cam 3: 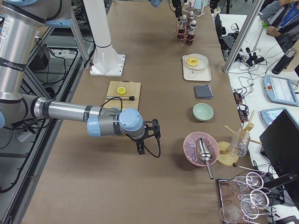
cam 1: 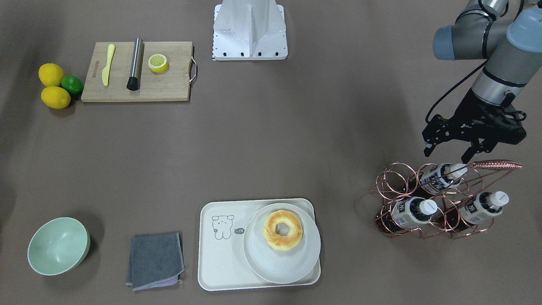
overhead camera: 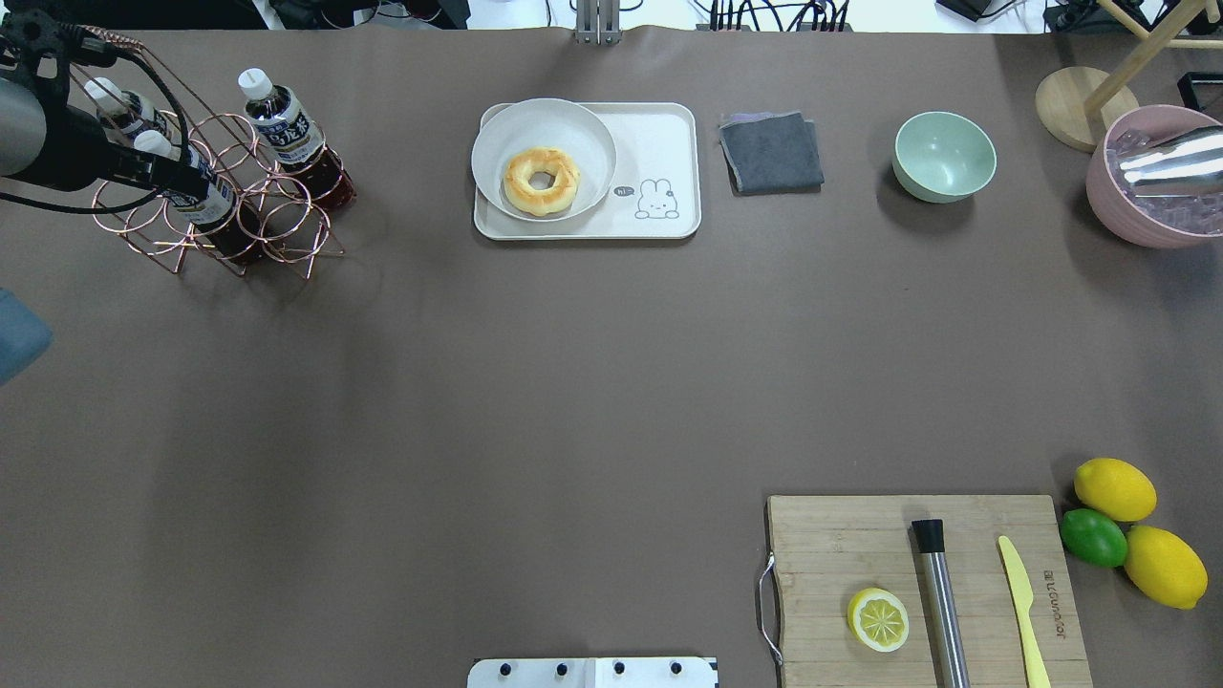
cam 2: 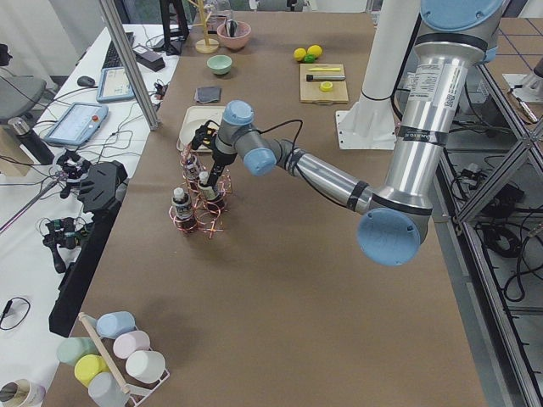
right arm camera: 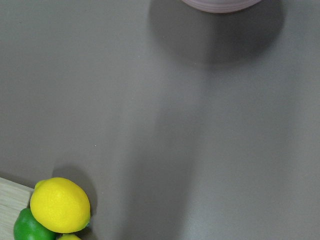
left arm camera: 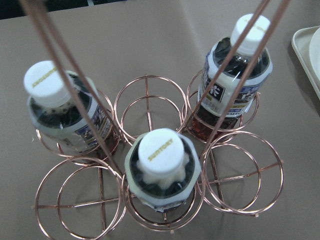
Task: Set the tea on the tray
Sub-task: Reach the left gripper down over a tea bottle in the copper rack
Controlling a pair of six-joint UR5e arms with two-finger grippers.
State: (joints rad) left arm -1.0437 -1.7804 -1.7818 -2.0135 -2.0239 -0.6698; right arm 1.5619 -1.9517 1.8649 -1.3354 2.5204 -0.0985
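Note:
Three tea bottles stand in a copper wire rack [cam 1: 423,199]: one [cam 1: 440,178] at the back, two [cam 1: 413,210] [cam 1: 482,207] in front. My left gripper [cam 1: 446,153] is open and empty, hovering just above the back bottle's white cap. In the left wrist view the nearest bottle [left arm camera: 160,170] is in the middle, with the others at left [left arm camera: 50,107] and right [left arm camera: 235,75]. The cream tray [cam 1: 220,258] with the bear drawing holds a round plate [cam 1: 281,262] with a doughnut [cam 1: 283,231]. My right gripper [cam 3: 148,135] shows only in the exterior right view; it is open and empty.
A grey cloth [cam 1: 154,260] and a green bowl [cam 1: 58,245] lie beside the tray. A cutting board [cam 1: 137,72] holds a knife, a steel rod and half a lemon. Lemons and a lime [cam 1: 72,84] sit next to it. A pink bowl [overhead camera: 1151,177] is at the far right.

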